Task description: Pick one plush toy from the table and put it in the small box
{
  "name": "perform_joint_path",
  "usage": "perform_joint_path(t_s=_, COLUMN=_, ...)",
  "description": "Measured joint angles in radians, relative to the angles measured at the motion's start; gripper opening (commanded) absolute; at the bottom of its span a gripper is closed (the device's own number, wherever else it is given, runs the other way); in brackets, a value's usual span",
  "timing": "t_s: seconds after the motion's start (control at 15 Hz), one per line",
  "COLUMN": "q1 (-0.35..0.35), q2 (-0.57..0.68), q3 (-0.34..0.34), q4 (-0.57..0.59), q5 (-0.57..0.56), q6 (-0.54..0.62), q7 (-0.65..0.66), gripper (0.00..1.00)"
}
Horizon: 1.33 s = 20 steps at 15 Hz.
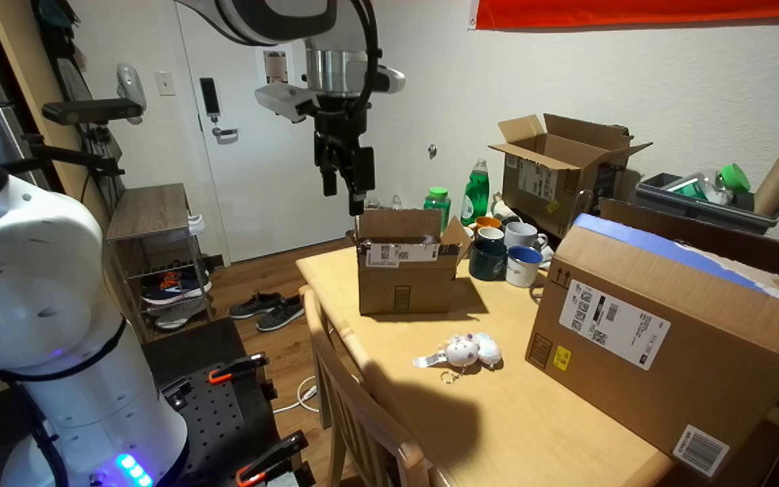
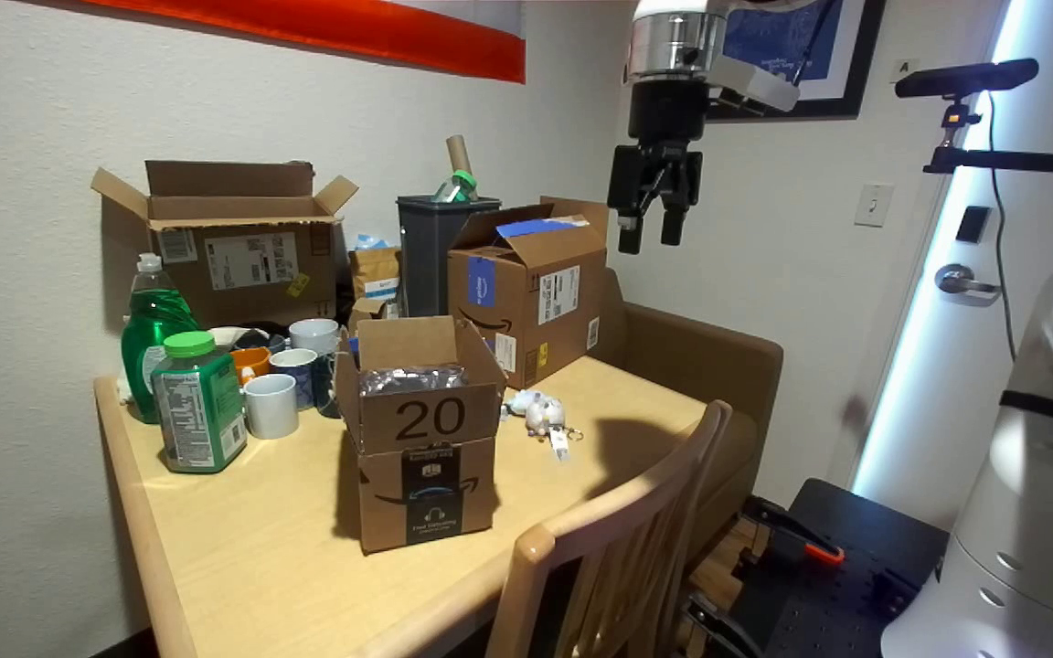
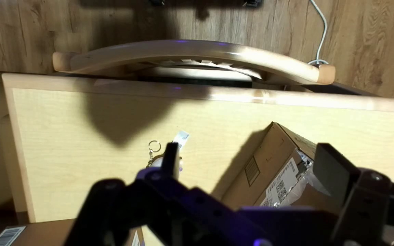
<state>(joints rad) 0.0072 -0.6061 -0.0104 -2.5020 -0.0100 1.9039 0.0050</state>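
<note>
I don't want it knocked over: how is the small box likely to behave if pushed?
Pushed low, the small box would probably slide before tipping, since it sits flat on the smooth table. Its raised flaps look like thin cardboard and would likely bend. Shiny plastic shows inside, perhaps light packing, though its weight is unclear.

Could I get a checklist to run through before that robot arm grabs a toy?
1. Fingers open, nothing between them: ok.
2. Pale plush toy lying on the table: ok.
3. Toy apart from round white toy: not ok; they seem to touch.
4. Small box open on top: ok.
5. Room inside it: cannot tell; shiny plastic shows there.
6. Fingers down at the toy: not ok; they hang high above.
</note>
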Motion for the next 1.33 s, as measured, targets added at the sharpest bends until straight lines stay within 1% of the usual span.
perform_joint_path(t_s=0.4, q1=-0.003, q2=0.003, q3=-0.005, q4=0.005, q5=0.0, q6=0.0, q7=0.0, gripper=1.0)
perform_joint_path(t_s=0.87, q1=-0.024, q2=0.035, q3=-0.064, q4=0.036, q5=0.0, q6=0.02, q7=-0.008, gripper=1.0)
perform_joint_path(t_s=1.07, q1=-0.027, q2=0.073, q3=-0.095, q4=0.056, q5=0.009, q6=0.057, q7=-0.04, gripper=1.0)
perform_joint_path(t_s=1.33, q1=-0.026, q2=0.166, q3=-0.133, q4=0.093, q5=0.044, q6=0.118, q7=-0.12, gripper=1.0)
